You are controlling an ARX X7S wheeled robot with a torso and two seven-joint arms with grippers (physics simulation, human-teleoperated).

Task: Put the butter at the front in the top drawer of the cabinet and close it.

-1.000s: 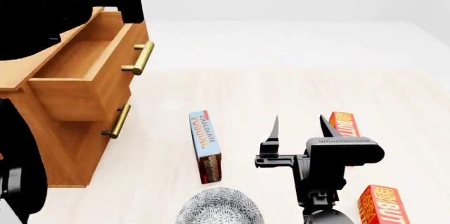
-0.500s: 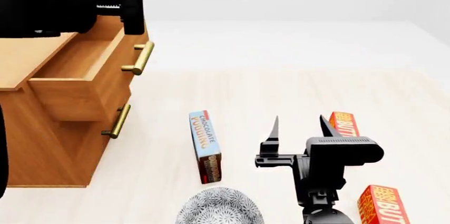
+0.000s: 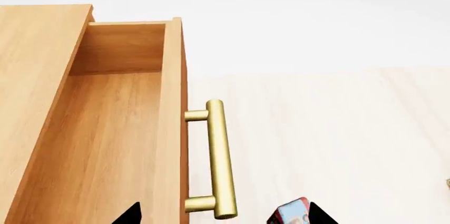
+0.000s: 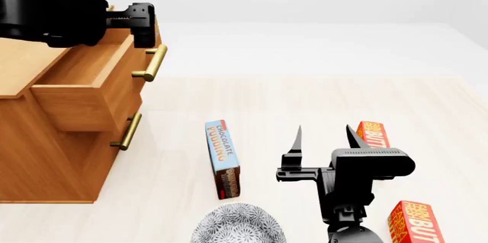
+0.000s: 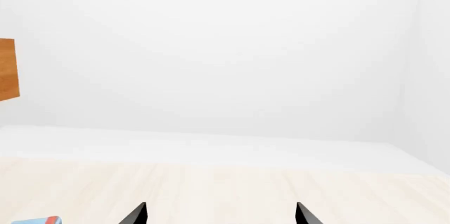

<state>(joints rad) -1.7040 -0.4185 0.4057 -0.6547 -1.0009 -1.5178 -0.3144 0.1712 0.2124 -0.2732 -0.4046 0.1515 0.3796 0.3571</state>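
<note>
Drawer (image 3: 105,145) interior in left wrist view and overhead; both butter cartons only overhead; right end effector (image 4: 326,135) wide.

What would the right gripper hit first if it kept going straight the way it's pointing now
Probably nothing nearby. The right gripper is open and points across bare floor; its wrist view shows only pale floor and white wall ahead. The butter carton sits just right of that line, though depth is uncertain.

two butter cartons (image 4: 373,134) (image 4: 414,222), one pudding box (image 4: 222,158), one cabinet (image 4: 46,140)
</note>
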